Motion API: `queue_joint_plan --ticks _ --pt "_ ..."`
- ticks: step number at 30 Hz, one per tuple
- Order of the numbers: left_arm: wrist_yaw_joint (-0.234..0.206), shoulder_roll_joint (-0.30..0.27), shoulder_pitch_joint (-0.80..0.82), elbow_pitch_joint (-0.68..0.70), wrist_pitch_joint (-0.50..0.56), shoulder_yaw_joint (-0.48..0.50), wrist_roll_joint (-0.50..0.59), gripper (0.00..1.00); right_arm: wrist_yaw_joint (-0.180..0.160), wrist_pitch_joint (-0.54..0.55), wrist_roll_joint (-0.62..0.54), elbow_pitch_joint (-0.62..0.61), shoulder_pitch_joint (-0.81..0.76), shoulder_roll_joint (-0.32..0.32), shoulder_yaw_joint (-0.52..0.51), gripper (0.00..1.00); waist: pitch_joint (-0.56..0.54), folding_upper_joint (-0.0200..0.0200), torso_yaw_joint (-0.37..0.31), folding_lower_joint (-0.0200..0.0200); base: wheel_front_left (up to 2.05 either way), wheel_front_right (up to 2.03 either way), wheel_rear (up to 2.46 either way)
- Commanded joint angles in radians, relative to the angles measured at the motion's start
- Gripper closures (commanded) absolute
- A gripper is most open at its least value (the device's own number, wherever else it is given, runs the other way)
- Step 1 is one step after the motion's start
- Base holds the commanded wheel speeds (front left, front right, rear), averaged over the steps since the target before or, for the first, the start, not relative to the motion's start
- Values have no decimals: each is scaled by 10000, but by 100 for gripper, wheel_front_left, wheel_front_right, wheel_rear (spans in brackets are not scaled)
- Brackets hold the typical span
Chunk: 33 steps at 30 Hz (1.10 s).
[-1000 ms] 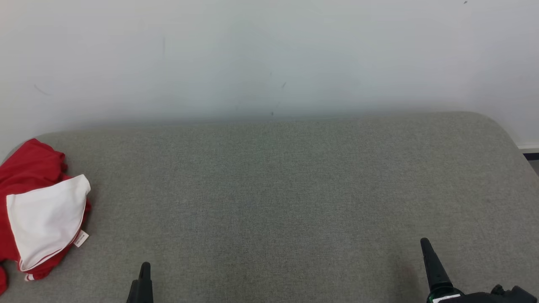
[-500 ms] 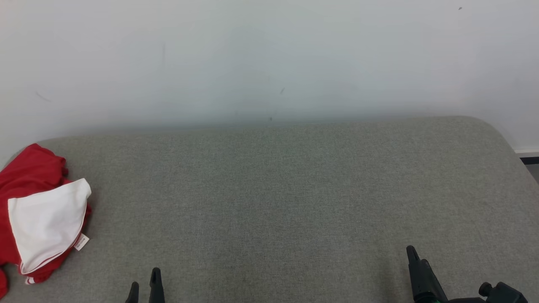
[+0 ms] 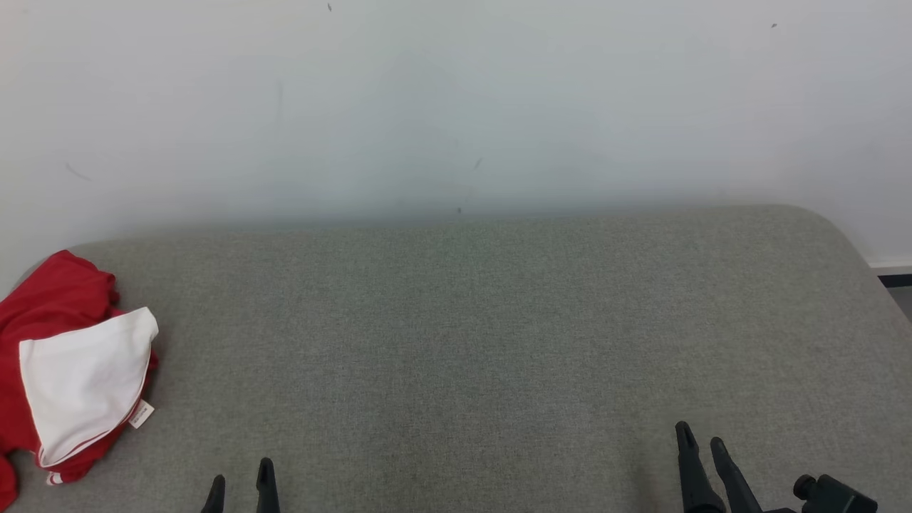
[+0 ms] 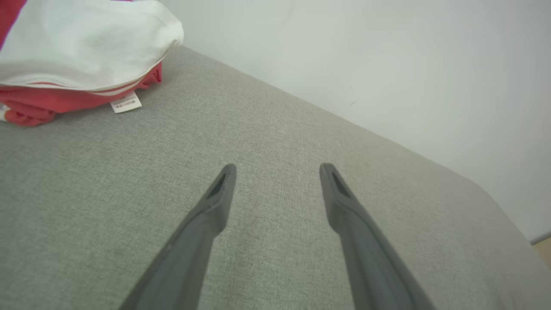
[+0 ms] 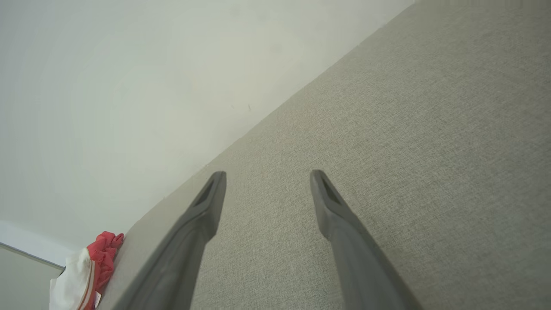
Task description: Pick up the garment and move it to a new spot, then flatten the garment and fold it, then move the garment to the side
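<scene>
Both the left pincer (image 3: 241, 490) and the right pincer (image 3: 700, 447) hover spread open and empty over the grey cushion (image 3: 463, 342), seemingly poised for pickup, since the crumpled red-and-white garment (image 3: 78, 377) lies untouched at its left edge.

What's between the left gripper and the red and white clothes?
Between the left gripper and the garment is just bare grey cushion, seen in the left wrist view.
</scene>
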<state>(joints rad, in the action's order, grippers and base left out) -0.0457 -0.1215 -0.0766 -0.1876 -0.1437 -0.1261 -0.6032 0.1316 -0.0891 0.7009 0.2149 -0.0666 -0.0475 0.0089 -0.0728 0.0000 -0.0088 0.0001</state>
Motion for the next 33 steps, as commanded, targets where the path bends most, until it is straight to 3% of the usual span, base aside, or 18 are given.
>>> queue_joint_plan --ticks 1,12,33 --pt "-61 -104 69 54 -91 -48 268 0 -8 -93 -360 -60 -21 -34 58 0 -16 0 1 -1 0 0 0" --pt "-187 -238 35 -76 -340 -166 1125 0 -10 -453 -1662 102 -101 -35 171 0 -188 0 4 -1 0 0 0" --pt "172 23 -87 -448 -726 285 2694 0 -13 -1040 -3174 448 -218 -36 464 0 -452 0 -51 -1 0 0 0"
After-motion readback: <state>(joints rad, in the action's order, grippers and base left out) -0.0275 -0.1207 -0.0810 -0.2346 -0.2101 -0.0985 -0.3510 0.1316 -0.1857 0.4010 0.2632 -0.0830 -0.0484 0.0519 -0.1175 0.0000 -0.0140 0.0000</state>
